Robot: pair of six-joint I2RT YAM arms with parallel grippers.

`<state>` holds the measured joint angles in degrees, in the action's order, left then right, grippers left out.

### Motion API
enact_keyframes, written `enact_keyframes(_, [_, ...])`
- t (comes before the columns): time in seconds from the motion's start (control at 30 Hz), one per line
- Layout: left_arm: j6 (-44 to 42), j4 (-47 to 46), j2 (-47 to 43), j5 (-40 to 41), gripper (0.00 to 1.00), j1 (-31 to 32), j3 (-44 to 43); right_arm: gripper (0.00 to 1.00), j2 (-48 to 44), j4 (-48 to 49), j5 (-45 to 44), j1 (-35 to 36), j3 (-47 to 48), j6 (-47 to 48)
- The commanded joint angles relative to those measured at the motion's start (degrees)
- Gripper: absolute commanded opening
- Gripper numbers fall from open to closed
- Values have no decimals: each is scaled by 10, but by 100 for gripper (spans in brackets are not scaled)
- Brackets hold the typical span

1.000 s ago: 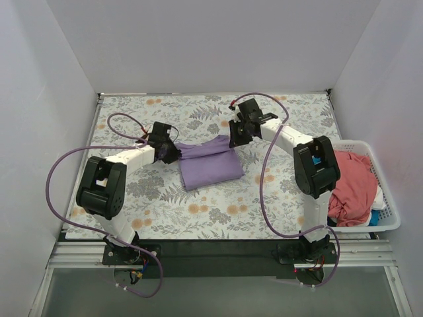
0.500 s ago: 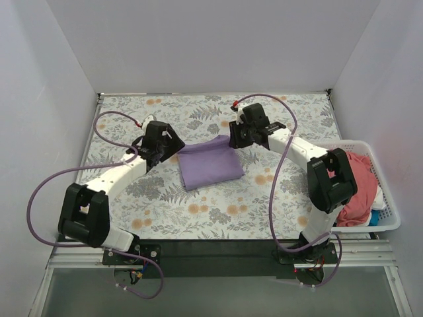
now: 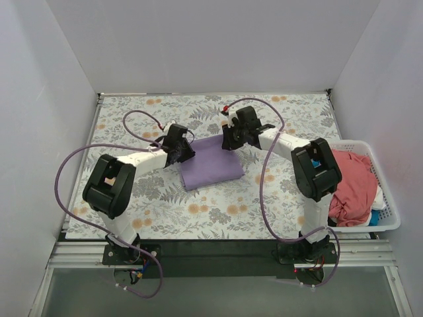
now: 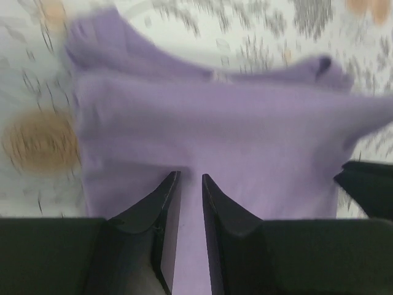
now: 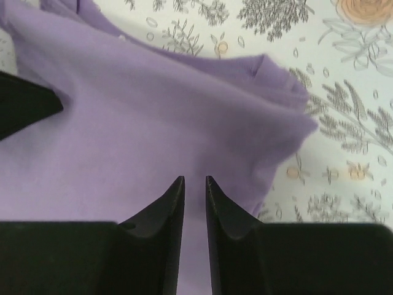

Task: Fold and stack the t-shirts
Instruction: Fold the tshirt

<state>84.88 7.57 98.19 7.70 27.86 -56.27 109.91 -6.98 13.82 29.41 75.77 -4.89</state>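
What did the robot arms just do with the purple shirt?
Both grippers slid inward: the left gripper and right gripper now sit over the folded lavender cloth t-shirt. The white plastic basket with the coral-pink shirt stayed put.

1. I see the lavender t-shirt [image 3: 213, 165] folded into a rough rectangle, lying flat on the floral table [image 3: 165, 205] between the two arms.
2. My left gripper [image 3: 188, 149] sits at the shirt's far left corner, over the cloth edge.
3. My right gripper [image 3: 227, 139] sits at the far right corner, well apart from the left one.
4. My left jaws are slightly open, and my right jaws are nearly shut.
5. The white basket [image 3: 391, 221] rests at the table's right edge.
6. The coral-pink t-shirt [image 3: 353, 181] is bunched inside it, with a bit of blue cloth [image 3: 375, 218] at the near right corner.
7. Purple cables [image 3: 66, 168] loop off both arms.
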Motion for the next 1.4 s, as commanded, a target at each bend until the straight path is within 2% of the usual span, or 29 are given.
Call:
enact_keyframes(0.0, [-1, -43, 40, -2, 19, -53, -59, 25, 45, 50, 44, -12, 60, 8])
enact_keyframes(0.2, [-10, -66, 136, -46, 18, -111, -108, 25, 131, 119, 89, -47, 123, -39])
enact_keyframes(0.3, [-11, -70, 152, -60, 22, -122, -114, 26, 147, 130, 115, -61, 146, -66])
enact_keyframes(0.43, [-16, -71, 112, -74, 32, -127, -110, 29, 106, 150, 153, -65, 140, -100])
enact_keyframes(0.5, [-14, -73, 70, -76, 43, -127, -100, 31, 89, 171, 176, -64, 116, -132])
enact_keyframes(0.63, [2, -127, 14, -113, 48, -127, -51, 35, 93, 238, 229, -65, 102, -196])
enact_keyframes(0.7, [10, -150, 16, -121, 46, -127, -25, 35, 108, 267, 249, -66, 108, -229])
enact_keyframes(0.73, [12, -154, 23, -121, 39, -127, -21, 35, 127, 275, 253, -65, 112, -238])
enact_keyframes(0.9, [56, -178, 103, -157, 25, -157, -16, 35, 197, 319, 276, -80, 138, -294])
enact_keyframes(1.0, [62, -172, 145, -176, 23, -179, -37, 34, 239, 362, 288, -101, 131, -340])
enact_keyframes(1.2, [71, -169, 190, -211, 22, -208, -60, 31, 297, 381, 313, -135, 130, -366])
enact_keyframes(1.3, [57, -145, 179, -259, 22, -219, -88, 31, 264, 400, 332, -146, 110, -376])
enact_keyframes(1.37, [35, -113, 145, -262, 29, -219, -111, 32, 212, 399, 333, -146, 95, -370])
